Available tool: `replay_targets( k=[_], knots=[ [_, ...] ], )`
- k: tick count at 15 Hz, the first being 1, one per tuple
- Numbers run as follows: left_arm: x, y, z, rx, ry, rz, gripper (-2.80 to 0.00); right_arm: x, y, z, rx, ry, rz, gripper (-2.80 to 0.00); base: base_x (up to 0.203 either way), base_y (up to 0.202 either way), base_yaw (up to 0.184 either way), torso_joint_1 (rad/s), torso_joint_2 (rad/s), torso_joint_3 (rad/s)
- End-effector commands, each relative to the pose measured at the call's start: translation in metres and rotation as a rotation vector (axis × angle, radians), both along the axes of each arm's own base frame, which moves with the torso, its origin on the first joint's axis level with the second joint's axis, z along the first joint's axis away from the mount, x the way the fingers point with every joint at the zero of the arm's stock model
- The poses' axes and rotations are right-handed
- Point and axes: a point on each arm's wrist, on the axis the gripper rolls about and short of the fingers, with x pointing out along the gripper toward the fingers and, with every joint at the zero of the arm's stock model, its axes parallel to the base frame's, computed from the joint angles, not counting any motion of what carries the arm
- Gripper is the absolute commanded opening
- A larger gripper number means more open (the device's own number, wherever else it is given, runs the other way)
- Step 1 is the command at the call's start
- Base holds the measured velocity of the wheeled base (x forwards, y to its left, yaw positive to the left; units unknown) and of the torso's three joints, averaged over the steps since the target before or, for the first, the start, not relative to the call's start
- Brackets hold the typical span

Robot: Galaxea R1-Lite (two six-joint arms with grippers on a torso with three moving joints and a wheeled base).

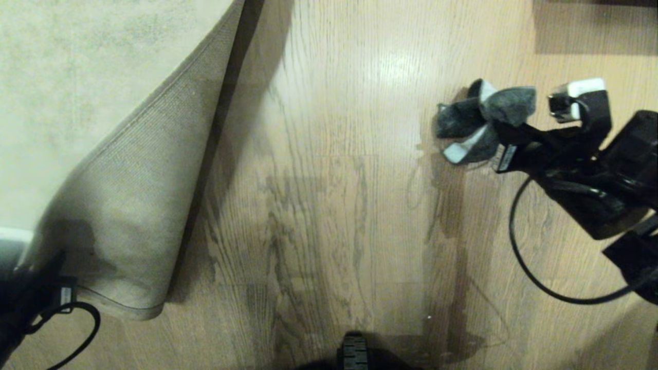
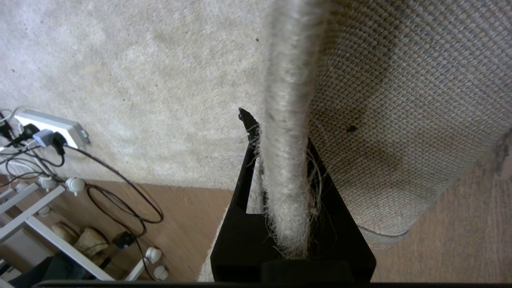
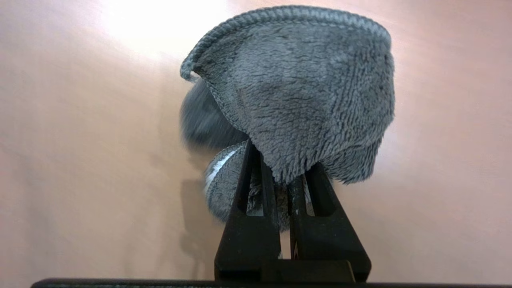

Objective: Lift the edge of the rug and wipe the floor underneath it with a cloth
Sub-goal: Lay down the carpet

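The rug covers the left of the head view, its corner lifted and folded back so the woven tan backing shows. My left gripper is shut on the rug edge, with frayed threads round its fingers; its arm shows at the lower left corner. Bare wood floor lies beside the raised corner. On the right, my right gripper is shut on the dark grey cloth, which hangs bunched just above the floor. In the right wrist view the cloth bulges over the gripper.
A white power strip with plugs and black cables lies on the rug's edge, beside a white frame's legs. A black cable loops from my right arm. My black right arm shows at the far right. Part of my base shows at the bottom.
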Motion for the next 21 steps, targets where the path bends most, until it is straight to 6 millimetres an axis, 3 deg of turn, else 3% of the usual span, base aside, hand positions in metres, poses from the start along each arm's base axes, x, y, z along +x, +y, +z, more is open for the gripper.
replay_targets(
  k=[1,3,6,10,13,17,21],
  knots=[
    [0.001,-0.002,0.001,0.005,-0.01,-0.01,-2.8,-0.052,-0.05,0.001,-0.015,-0.018,-0.085,-2.8,0.0,0.0,0.0,0.0,0.0,0.0],
    [0.002,-0.005,0.001,0.005,-0.01,-0.029,-2.8,-0.087,-0.073,-0.018,-0.033,0.024,-0.126,-2.8,0.0,0.0,0.0,0.0,0.0,0.0],
    [0.004,-0.01,0.001,0.006,-0.011,-0.055,-2.8,-0.13,-0.084,-0.036,-0.001,0.047,-0.155,-2.8,0.0,0.0,0.0,0.0,0.0,0.0],
    [0.003,-0.01,0.002,0.005,-0.013,-0.054,-2.8,-0.165,-0.084,-0.06,0.011,0.083,-0.167,-2.8,0.0,0.0,0.0,0.0,0.0,0.0],
    [0.003,-0.01,0.002,0.006,-0.016,-0.054,-2.8,-0.184,-0.083,-0.065,0.018,0.087,-0.167,-2.8,0.0,0.0,0.0,0.0,0.0,0.0],
    [0.003,-0.01,0.002,0.004,-0.014,-0.054,-2.8,-0.232,-0.081,-0.077,0.027,0.082,-0.166,-2.8,0.0,0.0,0.0,0.0,0.0,0.0],
    [0.003,-0.01,-0.001,-0.005,0.009,-0.057,-2.8,-0.277,-0.079,-0.113,0.025,0.168,-0.169,-2.8,0.0,0.0,0.0,0.0,0.0,0.0]
  ],
)
